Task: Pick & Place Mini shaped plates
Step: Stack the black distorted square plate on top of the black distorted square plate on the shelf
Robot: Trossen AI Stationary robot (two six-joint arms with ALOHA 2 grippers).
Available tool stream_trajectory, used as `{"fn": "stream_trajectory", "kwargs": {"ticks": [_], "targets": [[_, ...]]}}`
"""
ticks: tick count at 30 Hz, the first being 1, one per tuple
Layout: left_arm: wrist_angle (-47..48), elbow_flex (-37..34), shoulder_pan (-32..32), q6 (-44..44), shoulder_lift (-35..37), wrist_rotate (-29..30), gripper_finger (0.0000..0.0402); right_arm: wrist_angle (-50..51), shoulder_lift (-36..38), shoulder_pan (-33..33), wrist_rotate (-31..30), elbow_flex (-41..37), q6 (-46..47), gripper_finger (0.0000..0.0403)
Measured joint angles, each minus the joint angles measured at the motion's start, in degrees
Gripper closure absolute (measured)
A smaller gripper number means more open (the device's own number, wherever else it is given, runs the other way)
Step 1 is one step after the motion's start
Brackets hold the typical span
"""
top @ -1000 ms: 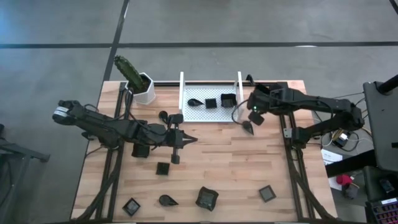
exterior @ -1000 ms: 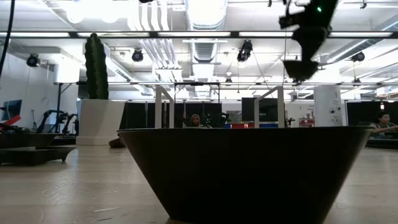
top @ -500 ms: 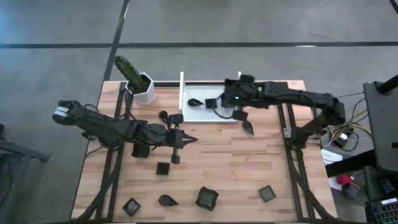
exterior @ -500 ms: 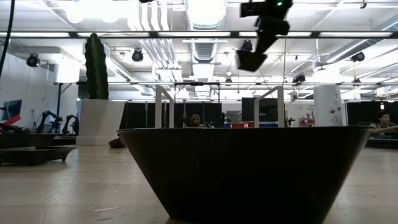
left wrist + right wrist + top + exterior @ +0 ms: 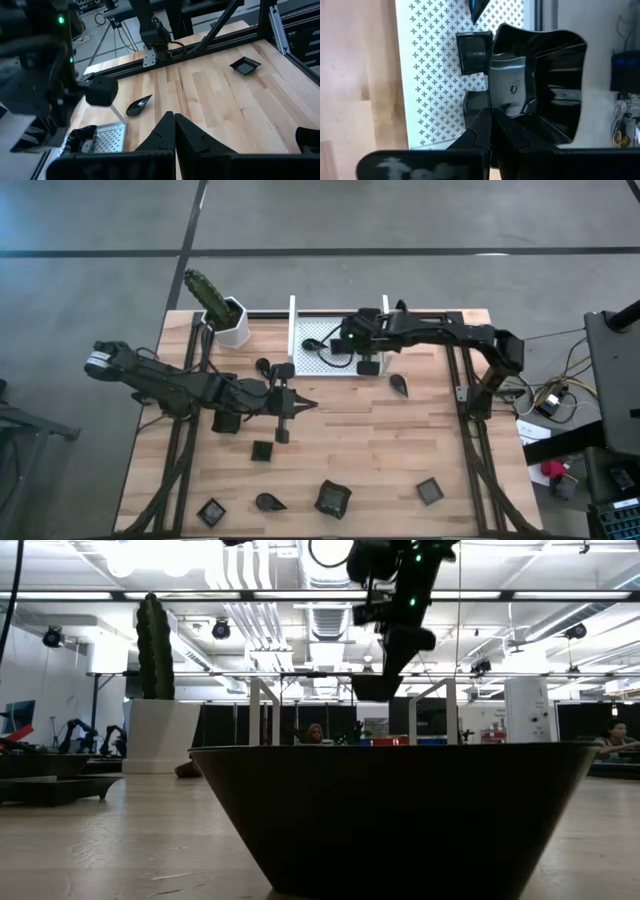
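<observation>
The square mini plate (image 5: pixel 540 80) held by the right gripper (image 5: pixel 352 348) hangs above the white perforated tray (image 5: pixel 330 365) at the far middle of the worktop (image 5: pixel 400 440). The jaws are closed on one wall of the dish, which shows glossy and dark in the right wrist view. Below it in the tray sit another square plate (image 5: pixel 474 50) and a leaf-shaped one (image 5: pixel 312 344).

The remaining mini shaped plates are scattered: a leaf dish (image 5: pixel 399 385) just right of the tray, a square one (image 5: pixel 262 450) near the middle, and along the near edge a square (image 5: pixel 211 511), a leaf (image 5: pixel 269 502), a larger square (image 5: pixel 332 498) and another square (image 5: pixel 430 491).

These dishes look rigid, light and smooth, probably ceramic or hard plastic, so they may slip or chip if dropped. The thin upright rim seems the best place to pinch, one jaw inside and one outside.

The left gripper (image 5: pixel 298 405) waits over the worktop's left middle, jaws closed on nothing. A white pot with a cactus (image 5: pixel 225 315) stands at the far left.
</observation>
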State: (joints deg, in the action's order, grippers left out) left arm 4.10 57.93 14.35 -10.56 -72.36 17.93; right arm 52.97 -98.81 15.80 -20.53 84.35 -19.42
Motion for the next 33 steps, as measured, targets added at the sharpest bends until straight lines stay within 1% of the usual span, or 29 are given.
{"fn": "stream_trajectory", "kwargs": {"ticks": [4, 13, 22, 33], "targets": [[0.5, 0.0, 0.0, 0.0, 0.0, 0.0, 0.0401, 0.5, -2.3, 0.6, -0.4, -0.4, 1.6, 0.0395], [1.0, 0.0, 0.0, 0.1, 0.0, 0.0, 0.0401, 0.9, -6.3, 1.4, -0.5, -1.0, 1.9, 0.0395], [1.1, 0.0, 0.0, 0.1, 0.0, 0.0, 0.0401, 2.2, -6.0, 4.0, -0.6, -1.7, 4.2, 0.0395], [1.0, 0.0, 0.0, 0.1, 0.0, 0.0, 0.0401, 2.1, -8.3, 5.3, -0.4, -3.1, 2.1, 0.0395]]}}
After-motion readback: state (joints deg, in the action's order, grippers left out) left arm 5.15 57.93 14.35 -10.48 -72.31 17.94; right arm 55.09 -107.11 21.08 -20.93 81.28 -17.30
